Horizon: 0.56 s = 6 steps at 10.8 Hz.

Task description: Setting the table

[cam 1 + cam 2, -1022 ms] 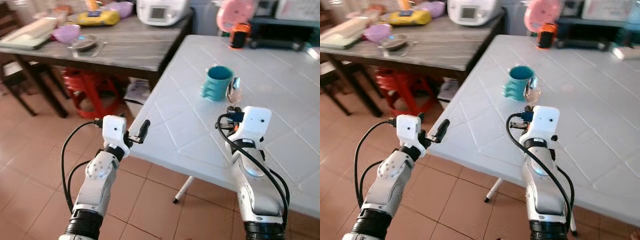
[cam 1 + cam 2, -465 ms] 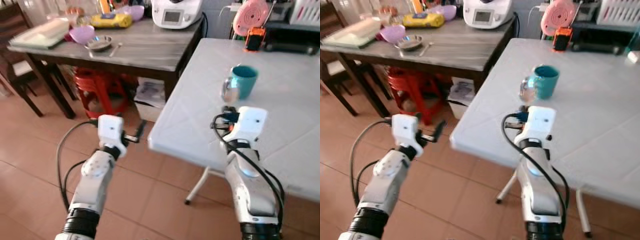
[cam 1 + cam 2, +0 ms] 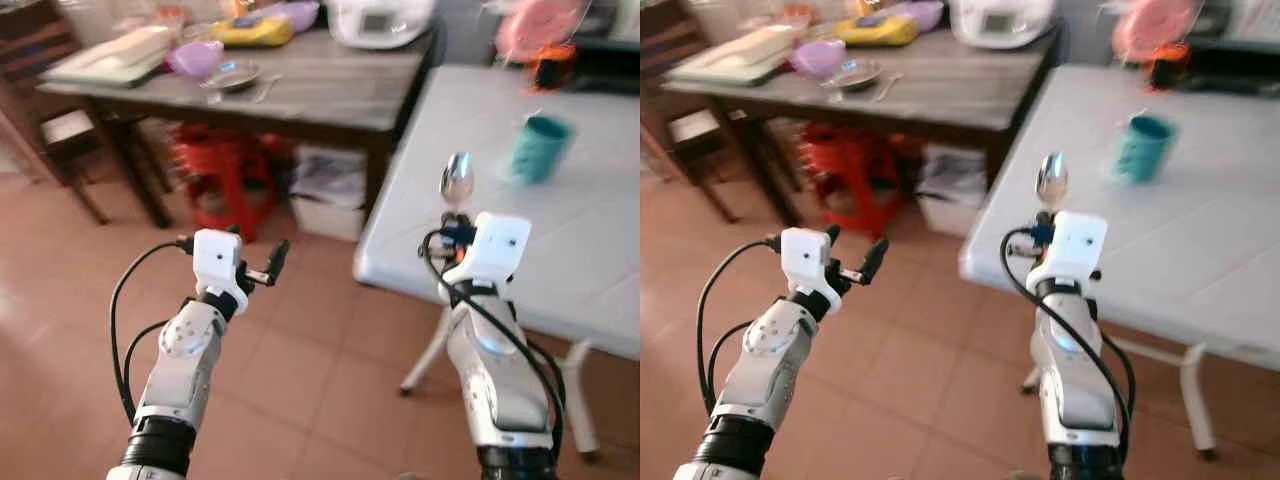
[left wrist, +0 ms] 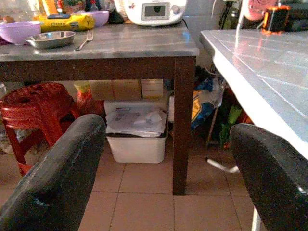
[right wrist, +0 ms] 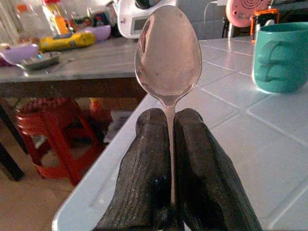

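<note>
- dark wooden table (image 3: 300, 95) at far left: purple bowl (image 3: 195, 57), metal bowl (image 3: 229, 76), fork (image 3: 266, 88), yellow pack (image 3: 252, 31), white appliance (image 3: 380, 20)
- red stool (image 3: 225, 170) under it, white bin (image 3: 330, 195) beside
- left gripper (image 3: 255, 262) raised over tiled floor (image 3: 300, 380), fingers spread wide, empty
- right gripper (image 5: 168, 154) near white table (image 3: 560, 200) edge, fingers pinched tight on spoon (image 3: 457, 180) handle; spoon upright, bowl end up
- teal mug (image 3: 538, 148) on white table, further back, apart from spoon
- pink round thing (image 3: 540, 28) and orange item (image 3: 552, 70) at table's far end, blurred
</note>
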{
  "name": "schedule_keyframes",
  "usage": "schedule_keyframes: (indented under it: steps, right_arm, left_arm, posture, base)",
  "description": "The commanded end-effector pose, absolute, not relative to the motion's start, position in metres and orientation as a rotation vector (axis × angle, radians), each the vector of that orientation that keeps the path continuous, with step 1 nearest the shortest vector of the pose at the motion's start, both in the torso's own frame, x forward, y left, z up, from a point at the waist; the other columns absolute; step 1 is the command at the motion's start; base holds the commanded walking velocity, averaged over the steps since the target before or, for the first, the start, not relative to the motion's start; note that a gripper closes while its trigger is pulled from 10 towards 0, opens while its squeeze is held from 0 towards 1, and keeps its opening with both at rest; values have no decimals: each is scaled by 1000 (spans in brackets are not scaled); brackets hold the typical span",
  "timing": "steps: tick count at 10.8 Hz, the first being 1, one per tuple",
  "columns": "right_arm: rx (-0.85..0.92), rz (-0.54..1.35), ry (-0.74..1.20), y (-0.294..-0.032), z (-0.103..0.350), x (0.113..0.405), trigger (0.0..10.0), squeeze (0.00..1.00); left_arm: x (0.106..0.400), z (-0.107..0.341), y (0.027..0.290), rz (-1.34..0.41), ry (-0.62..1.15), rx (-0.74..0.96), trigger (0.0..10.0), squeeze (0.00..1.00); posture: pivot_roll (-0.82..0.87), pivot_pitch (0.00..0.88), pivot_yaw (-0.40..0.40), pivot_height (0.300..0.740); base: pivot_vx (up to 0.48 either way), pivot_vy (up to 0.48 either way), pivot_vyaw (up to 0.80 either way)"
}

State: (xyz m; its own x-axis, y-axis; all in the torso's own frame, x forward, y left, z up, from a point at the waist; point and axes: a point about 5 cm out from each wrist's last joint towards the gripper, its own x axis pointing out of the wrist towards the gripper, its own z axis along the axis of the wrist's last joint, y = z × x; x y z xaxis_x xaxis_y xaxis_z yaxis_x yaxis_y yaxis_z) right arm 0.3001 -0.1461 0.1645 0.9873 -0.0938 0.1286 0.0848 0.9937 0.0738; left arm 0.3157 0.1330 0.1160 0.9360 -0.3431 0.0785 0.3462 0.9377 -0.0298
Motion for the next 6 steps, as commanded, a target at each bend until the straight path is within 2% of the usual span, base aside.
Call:
schedule_keyframes:
  steps: [1,2,6]
  right_arm:
    - [69,-107,-126,-150,162,299,10000,0]
    - [69,-108,-126,-150,162,299,10000,0]
    - [59,-109,-135,-150,162,300,10000,0]
  left_arm:
    - [315,117,128,-372,-73,-39,10000,0]
    - [315,117,128,-374,-75,-42,10000,0]
    - [310,124,120,-446,-128,-64,10000,0]
  posture:
    - [-84,77,109,740]
    - [-84,75,111,740]
    - [-80,69,110,740]
  base:
    - [0,428,0]
    - [0,420,0]
    - [0,0,0]
